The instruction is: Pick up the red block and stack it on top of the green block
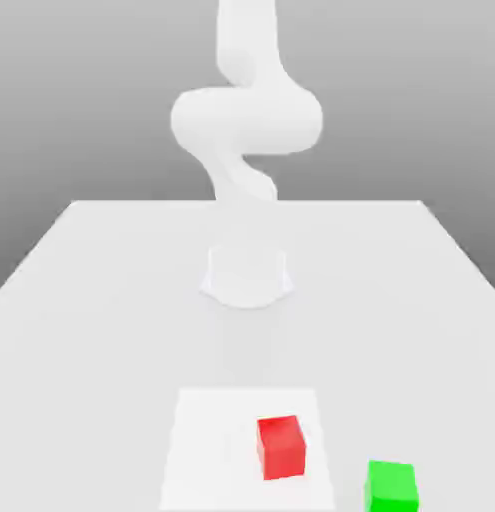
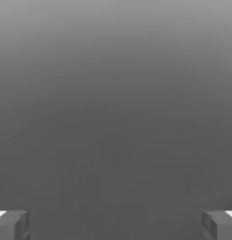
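Observation:
The red block (image 1: 281, 447) sits on the white table (image 1: 91, 300) near its front edge, on a paler square patch (image 1: 206, 450). The green block (image 1: 391, 487) stands on the table to the exterior view's right of the red one and a little nearer the front, apart from it. In the hand view my gripper (image 2: 116, 227) is open, its two grey fingertips (image 2: 12, 225) far apart at the picture's corners with nothing between them, looking onto plain grey background. The white arm (image 1: 246, 120) rises from its base (image 1: 246, 275) and leaves the exterior view at the top.
The arm's round base stands at the middle of the table, behind the blocks. Flat table surface stretches to both sides of the base and in front of it.

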Robot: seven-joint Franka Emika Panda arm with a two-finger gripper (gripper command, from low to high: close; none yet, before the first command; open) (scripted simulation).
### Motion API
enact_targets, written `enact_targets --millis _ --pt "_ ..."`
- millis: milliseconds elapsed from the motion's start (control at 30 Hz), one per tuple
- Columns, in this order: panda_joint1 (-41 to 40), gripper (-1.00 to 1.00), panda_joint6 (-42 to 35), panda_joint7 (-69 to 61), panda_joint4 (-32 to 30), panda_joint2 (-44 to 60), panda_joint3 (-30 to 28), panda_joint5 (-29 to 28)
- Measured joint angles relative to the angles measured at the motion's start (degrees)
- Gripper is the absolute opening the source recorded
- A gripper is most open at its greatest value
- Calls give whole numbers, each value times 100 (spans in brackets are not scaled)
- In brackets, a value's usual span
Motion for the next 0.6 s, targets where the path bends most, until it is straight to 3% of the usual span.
enact_targets --millis 600 --pt "279 0 1788 -335 -1301 3775 119 -23"
